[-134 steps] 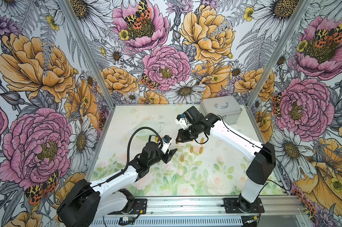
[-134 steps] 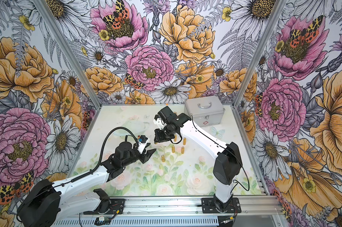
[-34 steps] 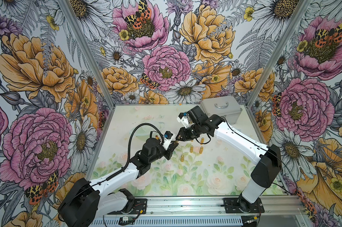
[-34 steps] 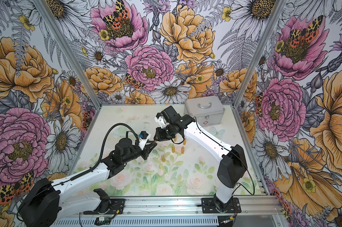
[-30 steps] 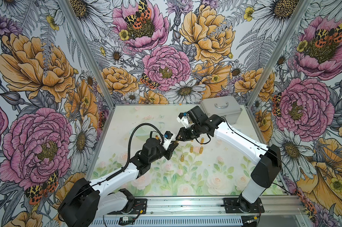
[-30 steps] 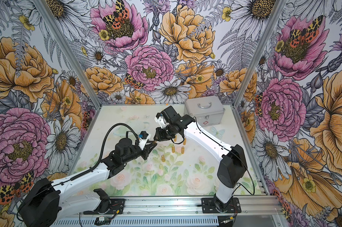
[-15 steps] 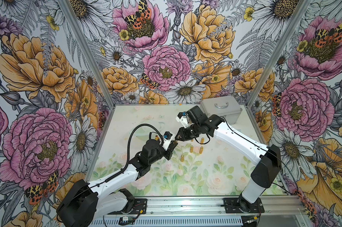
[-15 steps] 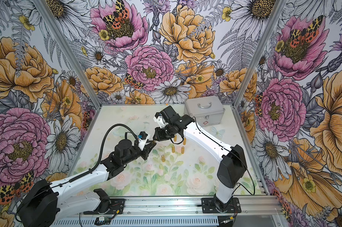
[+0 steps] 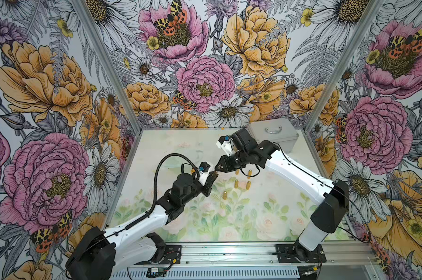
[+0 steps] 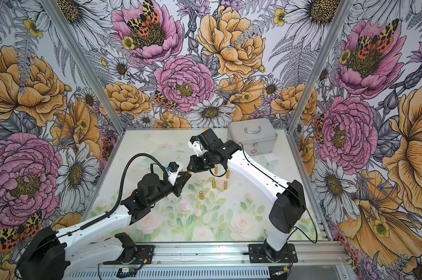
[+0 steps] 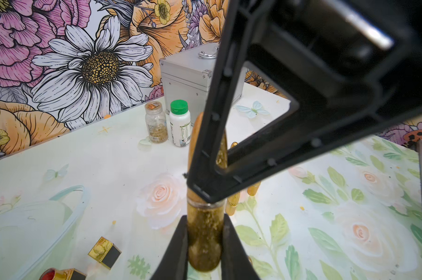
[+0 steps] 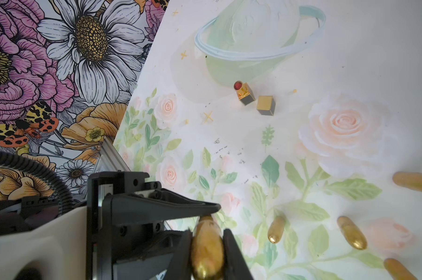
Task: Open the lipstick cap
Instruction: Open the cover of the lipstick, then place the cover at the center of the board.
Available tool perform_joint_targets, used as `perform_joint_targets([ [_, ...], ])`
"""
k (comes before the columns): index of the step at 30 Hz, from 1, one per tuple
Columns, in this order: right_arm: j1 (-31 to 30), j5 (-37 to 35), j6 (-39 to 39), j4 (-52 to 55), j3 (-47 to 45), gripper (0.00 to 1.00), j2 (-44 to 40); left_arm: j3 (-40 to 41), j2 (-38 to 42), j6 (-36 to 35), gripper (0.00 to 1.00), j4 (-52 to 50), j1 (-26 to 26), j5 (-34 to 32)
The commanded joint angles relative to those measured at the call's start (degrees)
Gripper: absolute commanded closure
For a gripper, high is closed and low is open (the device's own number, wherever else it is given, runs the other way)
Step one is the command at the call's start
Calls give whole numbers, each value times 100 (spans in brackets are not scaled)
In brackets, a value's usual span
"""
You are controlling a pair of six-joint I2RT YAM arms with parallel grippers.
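Observation:
A gold bullet-shaped lipstick hangs in the air over the middle of the table, between both arms. My left gripper is shut on its glittery base. My right gripper is shut on the smooth gold cap, coming in from the far right. In the left wrist view the cap still sits against the base, and a black finger of the right gripper hides most of it. In both top views the two grippers' tips almost touch.
Several more gold bullet lipsticks lie on the table just right of the grippers. A square gold lipstick lies uncapped beside its cap. Two bottles and a silver case stand at the back right.
Since the earliest frames the arms have drawn together and the right gripper's tips have come onto the lipstick's cap end. Over the last second almost nothing has moved.

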State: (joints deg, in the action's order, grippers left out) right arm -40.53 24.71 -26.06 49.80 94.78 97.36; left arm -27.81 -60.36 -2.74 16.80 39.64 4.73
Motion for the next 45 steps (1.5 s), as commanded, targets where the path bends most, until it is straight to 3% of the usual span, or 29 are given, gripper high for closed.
perform_joint_targets([
  [1,142,-233,18,-269,280,80,-327,238,165,106,100,-440,-33,-33],
  [20,177,105,-29,-484,260,81,-546,206,473,268,100,-459,-138,491],
  [27,265,-942,44,-480,-29,81,-332,384,784,390,100,-458,-158,29],
  [36,111,-2289,-216,-831,-105,81,745,518,1008,483,100,-543,-167,-413],
  [45,46,-2795,-665,-1566,-158,81,1914,634,1000,557,100,-528,-226,-683],
])
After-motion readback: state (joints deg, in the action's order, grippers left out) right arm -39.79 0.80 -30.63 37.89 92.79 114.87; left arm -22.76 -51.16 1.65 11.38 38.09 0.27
